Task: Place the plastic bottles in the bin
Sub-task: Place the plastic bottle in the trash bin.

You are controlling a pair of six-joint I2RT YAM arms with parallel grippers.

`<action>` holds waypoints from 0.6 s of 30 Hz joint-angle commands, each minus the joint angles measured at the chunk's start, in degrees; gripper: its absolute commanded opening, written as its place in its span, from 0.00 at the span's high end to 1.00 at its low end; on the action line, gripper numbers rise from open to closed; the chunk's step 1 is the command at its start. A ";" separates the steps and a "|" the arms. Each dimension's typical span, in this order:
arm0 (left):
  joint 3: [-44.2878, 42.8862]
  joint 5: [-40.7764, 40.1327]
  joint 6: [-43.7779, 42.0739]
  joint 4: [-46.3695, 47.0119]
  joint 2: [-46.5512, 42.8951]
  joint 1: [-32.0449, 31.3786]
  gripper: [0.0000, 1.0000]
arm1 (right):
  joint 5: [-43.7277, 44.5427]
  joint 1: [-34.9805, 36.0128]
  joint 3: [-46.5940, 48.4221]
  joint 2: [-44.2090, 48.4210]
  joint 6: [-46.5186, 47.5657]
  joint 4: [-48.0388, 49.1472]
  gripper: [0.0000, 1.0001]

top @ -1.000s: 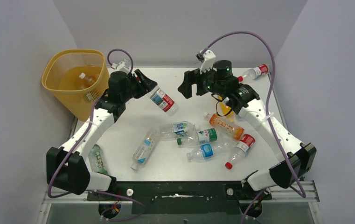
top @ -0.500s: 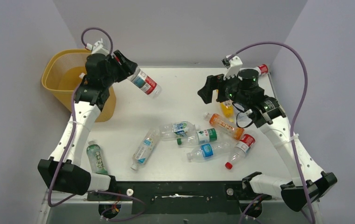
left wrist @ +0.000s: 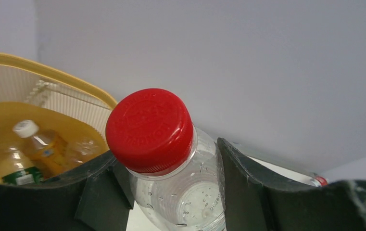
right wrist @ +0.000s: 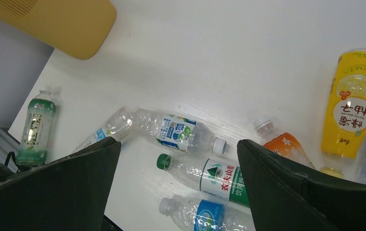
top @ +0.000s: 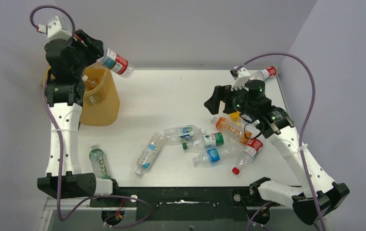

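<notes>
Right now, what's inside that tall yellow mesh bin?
A white-capped orange bottle and a green-labelled bottle lie in the yellow bin. The left gripper and its red-capped bottle hide the rest.

Red-capped clear bottle (left wrist: 171, 163) gripped in left pincer (left wrist: 171, 192), yellow bin (left wrist: 51, 79) behind holding bottles

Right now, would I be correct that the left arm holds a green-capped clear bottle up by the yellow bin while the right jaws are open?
Not quite: the cap is red, not green, as the left wrist view shows. The rest is right: the left jaws grip that clear bottle up by the yellow bin, and the right jaws are open.
</notes>
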State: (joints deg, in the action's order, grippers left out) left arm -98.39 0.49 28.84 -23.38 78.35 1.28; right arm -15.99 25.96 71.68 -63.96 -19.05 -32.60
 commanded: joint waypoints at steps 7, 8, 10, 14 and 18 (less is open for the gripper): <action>-2.84 0.51 -2.44 1.38 -3.73 17.11 0.50 | -0.30 2.30 -1.76 0.88 -2.51 2.31 0.02; -3.40 0.78 -2.10 1.06 -3.20 18.60 0.51 | 0.34 2.80 -1.66 0.85 -2.49 1.95 0.02; -4.47 0.75 -1.40 0.90 -2.06 20.75 0.50 | 1.76 3.77 -1.47 0.75 -2.48 1.43 0.02; -5.30 -0.67 -1.49 1.40 0.53 21.83 0.50 | 3.84 5.90 -1.54 0.68 -2.79 1.06 0.02; -4.01 -0.94 -1.39 2.20 2.45 22.00 0.49 | 5.98 7.52 -1.71 0.91 -3.22 0.80 0.02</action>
State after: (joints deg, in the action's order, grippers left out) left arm -101.25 -0.19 27.77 -23.68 78.91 22.94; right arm -13.34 32.10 69.58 -63.96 -21.65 -33.12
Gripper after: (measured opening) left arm 0.537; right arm 0.977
